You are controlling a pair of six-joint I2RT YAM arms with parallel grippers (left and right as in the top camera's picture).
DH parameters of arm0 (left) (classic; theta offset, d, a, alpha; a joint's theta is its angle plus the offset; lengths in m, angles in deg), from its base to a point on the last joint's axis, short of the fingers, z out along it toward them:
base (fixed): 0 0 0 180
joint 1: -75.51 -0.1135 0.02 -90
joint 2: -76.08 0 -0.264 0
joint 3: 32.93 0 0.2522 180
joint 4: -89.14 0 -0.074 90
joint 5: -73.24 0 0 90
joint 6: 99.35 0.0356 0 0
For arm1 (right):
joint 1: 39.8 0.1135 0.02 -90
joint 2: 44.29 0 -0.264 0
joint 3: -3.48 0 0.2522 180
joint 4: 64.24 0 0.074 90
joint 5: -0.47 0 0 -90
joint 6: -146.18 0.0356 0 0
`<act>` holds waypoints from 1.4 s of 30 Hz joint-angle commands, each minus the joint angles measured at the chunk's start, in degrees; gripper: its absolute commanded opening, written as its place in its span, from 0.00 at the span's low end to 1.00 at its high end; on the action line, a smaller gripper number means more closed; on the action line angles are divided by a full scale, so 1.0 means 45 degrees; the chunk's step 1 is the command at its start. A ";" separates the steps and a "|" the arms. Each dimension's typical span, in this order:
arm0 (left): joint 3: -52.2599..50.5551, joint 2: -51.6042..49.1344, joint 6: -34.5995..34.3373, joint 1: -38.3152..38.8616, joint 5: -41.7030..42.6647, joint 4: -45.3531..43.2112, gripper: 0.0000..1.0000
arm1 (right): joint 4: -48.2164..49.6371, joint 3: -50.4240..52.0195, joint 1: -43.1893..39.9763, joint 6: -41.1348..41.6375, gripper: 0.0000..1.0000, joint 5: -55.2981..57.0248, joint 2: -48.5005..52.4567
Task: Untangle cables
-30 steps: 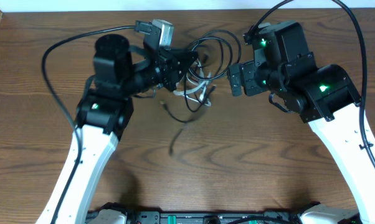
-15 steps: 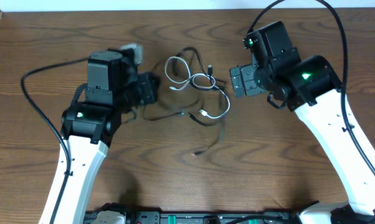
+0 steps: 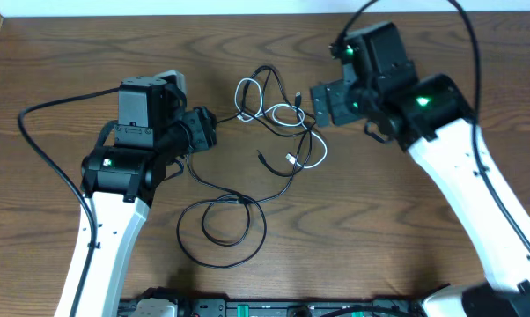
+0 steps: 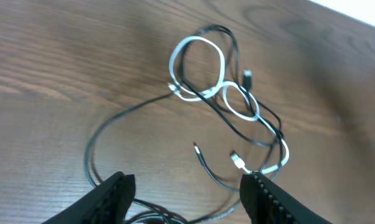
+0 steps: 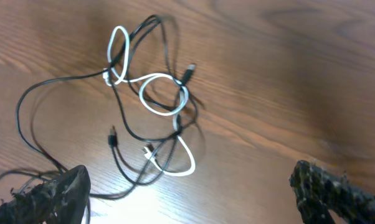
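The cables (image 3: 278,119) lie on the wooden counter (image 3: 406,238), in the middle of its width and closer to the far edge than the near one. They form a loose knot. A white cable (image 5: 186,93) makes two loops there and curls away toward the right, ending in a small pale plug. Thin black cables cross over and through it. One of these has a dark plug (image 4: 247,77) lying free at the right of the knot.

One long black cable (image 3: 234,202) leads out of the knot toward the left. It then sweeps down into a wide loop that lies flat near the near edge, left of centre.

The left end effector (image 3: 205,130) sits just left of the knot. Its fingers stand well apart and grip nothing. The long black cable passes low between them in the left wrist view; whether it touches them cannot be told.

The right end effector (image 3: 322,104) is just right of the knot, spread wide and empty, clear of the cables.
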 commanded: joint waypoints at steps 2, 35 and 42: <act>0.0044 0.0005 0.1156 -0.0053 -0.0185 0.0301 0.61 | 0.0855 -0.0121 -0.0024 -0.1384 0.96 -0.1642 0.1753; 0.0044 0.0005 0.1151 -0.0058 -0.0379 0.1379 0.62 | 0.3973 -0.0121 0.0257 -0.4376 0.52 -0.2822 0.7461; 0.0044 0.0005 0.1151 -0.0058 -0.0238 0.1379 0.62 | 0.3993 -0.0121 0.0656 -0.4367 0.47 -0.3347 0.7582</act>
